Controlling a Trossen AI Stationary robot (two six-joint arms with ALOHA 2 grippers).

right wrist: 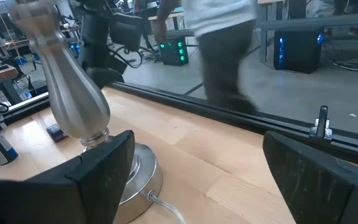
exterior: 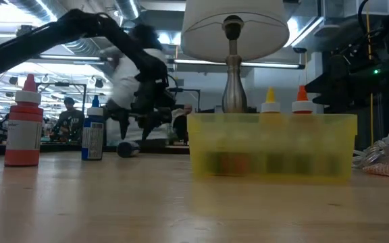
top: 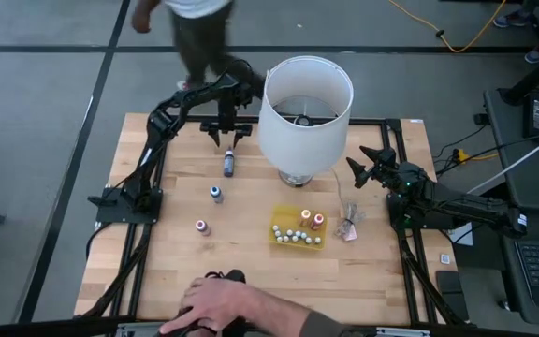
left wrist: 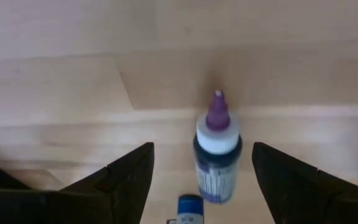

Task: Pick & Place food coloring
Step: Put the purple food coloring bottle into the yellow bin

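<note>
A dark food coloring bottle with a purple tip (left wrist: 217, 157) lies on its side on the wooden table (top: 251, 271), toward the far left. My left gripper (left wrist: 202, 147) hangs open above it, pointing steeply down, one finger on each side and touching nothing. Nearer stand a blue-capped bottle (top: 216, 194) and a red-topped one (top: 201, 227). The yellow tray (top: 275, 238) holds several tiny whitish bottles and two with yellow and orange tops (exterior: 270, 101). My right gripper (top: 356, 167) waits open at the right, beside the lamp.
A white-shaded lamp (top: 305, 103) on a metal base stands at the far middle. The lamp's bundled clear cord (top: 348, 226) lies right of the tray. A person's hand (top: 218, 304) rests at the near edge. Another person stands beyond the far edge.
</note>
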